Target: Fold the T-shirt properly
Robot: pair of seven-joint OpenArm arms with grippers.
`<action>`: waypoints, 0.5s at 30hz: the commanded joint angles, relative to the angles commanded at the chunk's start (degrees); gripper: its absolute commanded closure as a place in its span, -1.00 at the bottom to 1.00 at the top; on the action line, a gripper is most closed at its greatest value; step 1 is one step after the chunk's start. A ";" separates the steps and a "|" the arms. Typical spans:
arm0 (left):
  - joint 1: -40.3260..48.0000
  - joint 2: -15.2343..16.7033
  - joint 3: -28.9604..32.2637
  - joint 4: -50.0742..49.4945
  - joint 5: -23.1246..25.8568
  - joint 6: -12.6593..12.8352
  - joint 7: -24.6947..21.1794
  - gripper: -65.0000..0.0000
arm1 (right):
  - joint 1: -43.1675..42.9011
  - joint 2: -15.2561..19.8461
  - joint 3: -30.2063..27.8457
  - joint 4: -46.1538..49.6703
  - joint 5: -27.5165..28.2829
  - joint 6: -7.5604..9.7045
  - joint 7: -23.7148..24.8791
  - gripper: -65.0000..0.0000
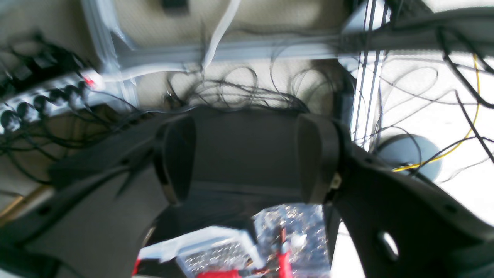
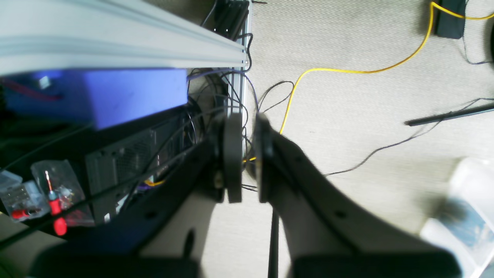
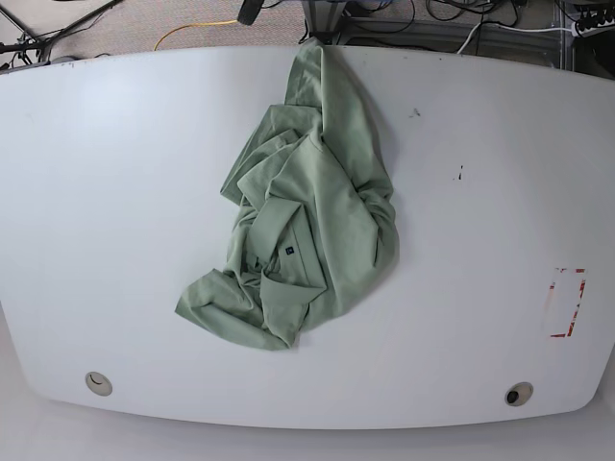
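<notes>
- The T-shirt (image 3: 307,211) lies crumpled in a heap near the middle of the white table (image 3: 115,192), and neither arm shows in the base view.
- Its nearest part is a bunched fold toward the table's front edge, left of centre.
- Just above that fold the collar lies open, with the small dark neck label (image 3: 289,249) showing in it.
- The far end of the T-shirt runs up to the table's back edge and reaches it.
- Right of the T-shirt, near the table's right edge, is a red-marked rectangle (image 3: 566,303).
- The left gripper (image 1: 247,158) is off the table, its jaws spread wide with nothing between them; beyond it lie tangled black cables (image 1: 239,92) and a power strip (image 1: 46,96).
- The right gripper (image 2: 247,158) is also away from the T-shirt, over carpet; its jaws stand nearly together, a thin gap between, holding nothing, with a yellow cable (image 2: 347,70) beyond.
</notes>
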 joint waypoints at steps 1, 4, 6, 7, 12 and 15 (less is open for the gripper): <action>1.93 0.00 0.00 2.73 0.00 0.00 0.00 -0.16 | -1.67 -0.18 -0.35 2.11 0.00 0.00 0.00 0.85; 6.42 0.09 0.00 8.97 -0.09 0.00 0.00 -0.16 | -5.80 -1.32 -1.76 6.77 0.00 0.00 0.00 0.85; 8.62 0.26 0.00 12.75 -0.09 0.00 0.00 -0.16 | -8.18 -1.58 -2.02 10.20 0.00 0.00 0.00 0.85; 9.76 0.26 0.00 14.51 -0.09 0.00 0.00 -0.16 | -9.41 -1.93 -2.02 12.13 0.00 0.00 0.00 0.85; 15.38 0.35 0.00 23.30 -0.26 0.00 0.00 -0.16 | -15.74 -4.66 -2.11 20.04 0.00 0.00 0.00 0.85; 17.93 0.18 0.00 27.87 -2.11 0.00 0.00 -0.16 | -18.16 -4.75 -2.11 24.09 0.00 0.09 0.00 0.85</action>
